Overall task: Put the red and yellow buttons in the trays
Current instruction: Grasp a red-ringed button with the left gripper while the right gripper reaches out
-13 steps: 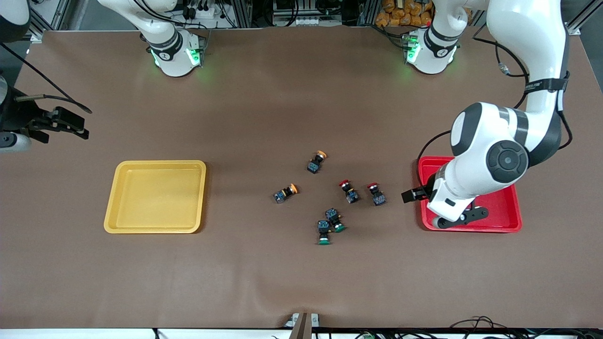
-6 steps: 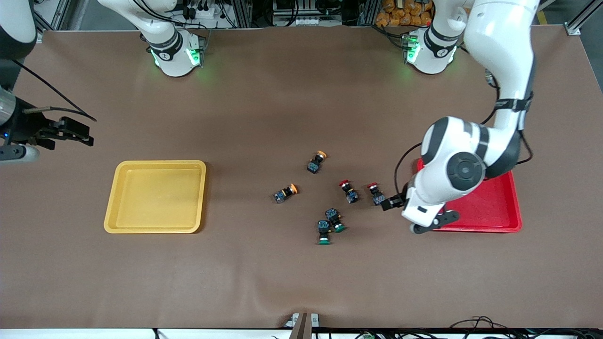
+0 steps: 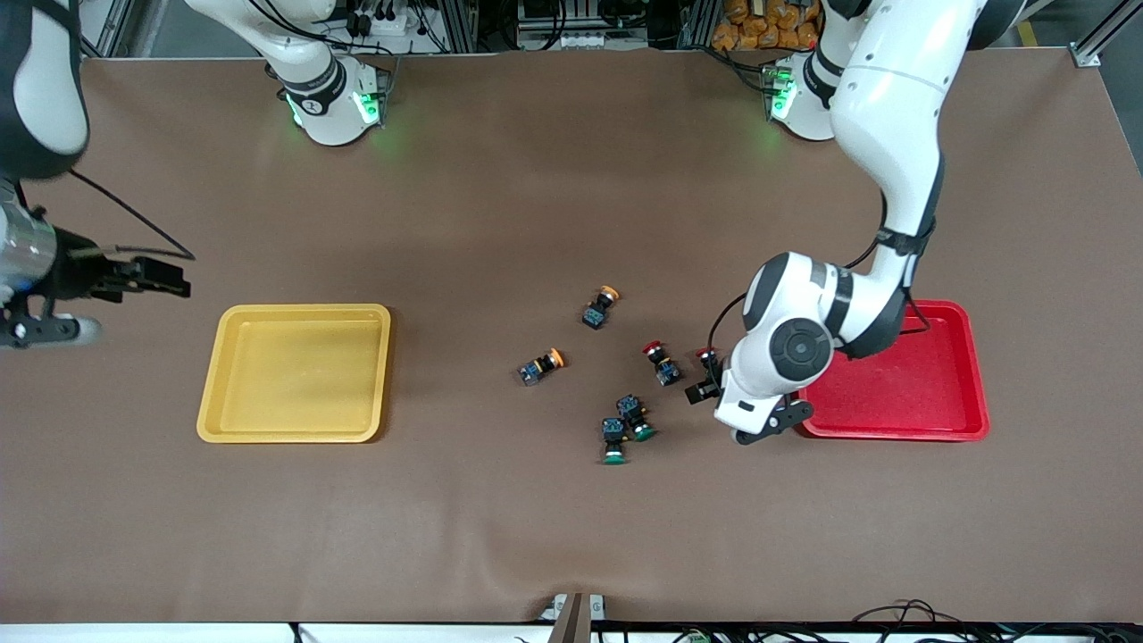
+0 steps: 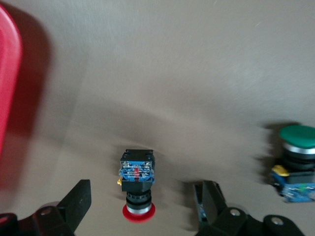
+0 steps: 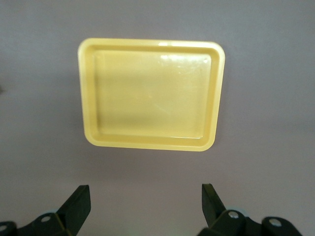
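Note:
Two red buttons lie mid-table: one in the open, and one nearer the red tray, partly hidden under my left gripper. In the left wrist view that red button lies on the table between the open fingers of the left gripper, untouched. Two yellow buttons lie toward the yellow tray. My right gripper is open and empty, up beside the yellow tray at the right arm's end. Its wrist view shows the empty yellow tray ahead of the right gripper.
Two green-capped buttons lie close together, nearer the front camera than the red ones. One green button shows beside the left gripper. The red tray's rim also shows there. Both trays hold nothing.
My left arm has swung from over the red tray toward the buttons and now straddles the nearest red button. My right gripper has shifted slightly toward the yellow tray.

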`<action>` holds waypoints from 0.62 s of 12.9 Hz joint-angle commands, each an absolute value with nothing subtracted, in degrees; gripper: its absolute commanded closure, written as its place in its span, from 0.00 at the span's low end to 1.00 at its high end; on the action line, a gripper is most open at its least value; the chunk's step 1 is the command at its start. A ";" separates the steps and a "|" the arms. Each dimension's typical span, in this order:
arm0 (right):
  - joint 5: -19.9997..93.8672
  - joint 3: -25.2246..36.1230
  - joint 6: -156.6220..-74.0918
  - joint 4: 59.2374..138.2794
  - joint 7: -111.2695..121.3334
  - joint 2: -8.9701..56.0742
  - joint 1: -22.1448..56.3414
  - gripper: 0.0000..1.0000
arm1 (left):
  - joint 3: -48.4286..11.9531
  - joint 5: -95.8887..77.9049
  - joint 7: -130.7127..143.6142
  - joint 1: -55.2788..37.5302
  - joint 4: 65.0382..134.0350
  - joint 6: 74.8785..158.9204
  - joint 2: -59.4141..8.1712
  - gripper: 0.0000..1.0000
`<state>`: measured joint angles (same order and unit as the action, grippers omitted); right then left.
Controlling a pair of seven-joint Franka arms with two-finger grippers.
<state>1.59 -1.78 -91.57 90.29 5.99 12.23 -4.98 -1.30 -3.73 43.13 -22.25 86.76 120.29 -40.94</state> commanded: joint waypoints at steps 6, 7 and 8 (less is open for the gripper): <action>0.70 -0.44 -92.28 89.38 5.45 16.08 -3.43 0.00 | -0.88 -2.64 45.00 -23.12 91.58 125.68 -42.18 0.00; 0.79 -0.44 -92.02 89.47 2.66 16.08 -2.73 0.00 | -0.88 -2.64 45.09 -23.12 91.58 126.21 -42.88 0.00; 2.01 -0.53 -92.02 89.47 -2.15 16.08 -2.12 0.00 | -0.88 -2.64 45.09 -23.12 91.50 126.38 -42.98 0.00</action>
<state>1.07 -0.89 -92.63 89.80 3.53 16.33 -3.76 -1.29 -3.60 43.33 -22.52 91.41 125.13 -42.63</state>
